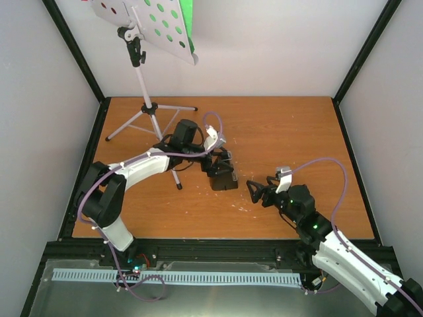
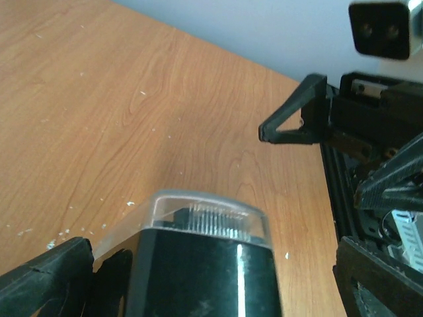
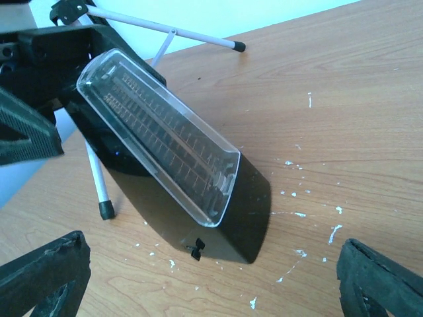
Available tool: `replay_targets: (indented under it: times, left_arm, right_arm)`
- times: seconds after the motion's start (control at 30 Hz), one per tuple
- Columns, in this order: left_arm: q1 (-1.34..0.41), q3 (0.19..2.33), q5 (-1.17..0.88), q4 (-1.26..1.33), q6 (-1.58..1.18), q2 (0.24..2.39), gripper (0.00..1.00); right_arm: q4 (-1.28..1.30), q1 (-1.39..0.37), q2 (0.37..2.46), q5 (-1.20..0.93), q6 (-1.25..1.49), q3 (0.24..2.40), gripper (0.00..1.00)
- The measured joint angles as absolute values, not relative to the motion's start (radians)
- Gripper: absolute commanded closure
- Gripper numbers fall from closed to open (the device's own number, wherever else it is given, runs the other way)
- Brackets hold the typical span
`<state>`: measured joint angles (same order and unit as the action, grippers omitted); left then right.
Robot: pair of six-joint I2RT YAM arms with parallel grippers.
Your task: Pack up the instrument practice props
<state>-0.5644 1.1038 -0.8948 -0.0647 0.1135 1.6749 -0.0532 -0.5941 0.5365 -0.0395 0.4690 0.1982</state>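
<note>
Inspecting both arms: my left gripper is spread wide, straddling the black metronome near the centre of the table, clamping nothing. My right gripper, likewise spread and empty, faces the metronome from nearby. The music stand is at rear-left, with a green sheet on its desk.

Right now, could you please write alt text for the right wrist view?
A black metronome with a clear cover stands on the wooden table, ahead of the open right gripper. The left gripper is at its top, with silver stand legs behind.

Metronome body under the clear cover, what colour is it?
The metronome is black; right wrist view.
</note>
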Motion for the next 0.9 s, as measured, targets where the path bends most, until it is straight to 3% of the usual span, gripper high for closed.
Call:
replay_targets:
  times: [0.37,0.9]
  left_arm:
    - [-0.657,0.896,-0.706,-0.002,0.146,1.623,0.01]
    - [-0.662,0.86,-0.633,0.06,0.105,1.534,0.46]
  right_arm:
    - [-0.037,-0.594,0.519,-0.046,0.473,0.179,0.0]
    - [0.003,-0.594,0.498,-0.048,0.496,0.175,0.0]
